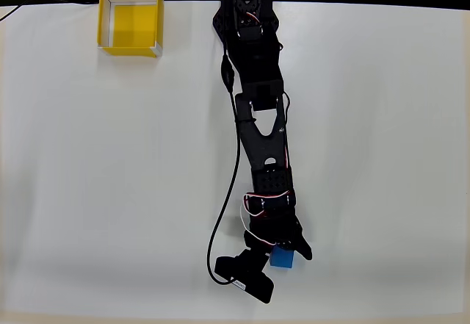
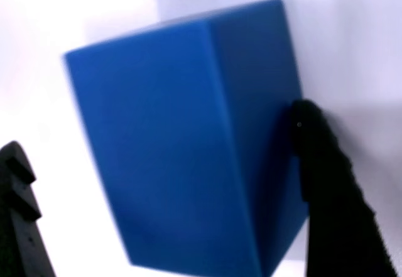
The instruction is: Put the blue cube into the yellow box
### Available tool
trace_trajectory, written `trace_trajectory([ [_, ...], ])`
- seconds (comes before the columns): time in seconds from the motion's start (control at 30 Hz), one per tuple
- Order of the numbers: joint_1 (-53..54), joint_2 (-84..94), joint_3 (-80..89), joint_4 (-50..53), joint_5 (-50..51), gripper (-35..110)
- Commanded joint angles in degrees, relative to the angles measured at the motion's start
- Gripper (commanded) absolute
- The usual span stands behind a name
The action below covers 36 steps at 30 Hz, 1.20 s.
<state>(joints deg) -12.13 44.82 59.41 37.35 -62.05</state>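
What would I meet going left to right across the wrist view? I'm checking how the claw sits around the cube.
Left claw finger → a strip of white table → blue cube → right claw finger, against the cube's right face.

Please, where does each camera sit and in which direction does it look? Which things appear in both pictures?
Overhead view: fixed above the table, looking straight down; shows the whole black arm, the gripper around the blue cube, and the yellow box at upper left.
Wrist view: rides on the gripper, looking along its fingers at the blue cube close up.
Both share the cube, gripper and white table.
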Motion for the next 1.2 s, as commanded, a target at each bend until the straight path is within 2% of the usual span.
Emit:
trace_trajectory([
  [0.0,-1.14,3.16,-6.77,-1.41,-0.44,42],
  [0.5,-1.67,2.37,-6.59,-1.76,-1.76,9],
  [0.7,-1.76,6.50,-6.15,0.18,-3.87,6],
  [1.0,-0.88,26.98,-6.15,9.49,-6.42,6],
  [1.17,3.60,36.74,-6.15,14.06,-7.91,6],
])
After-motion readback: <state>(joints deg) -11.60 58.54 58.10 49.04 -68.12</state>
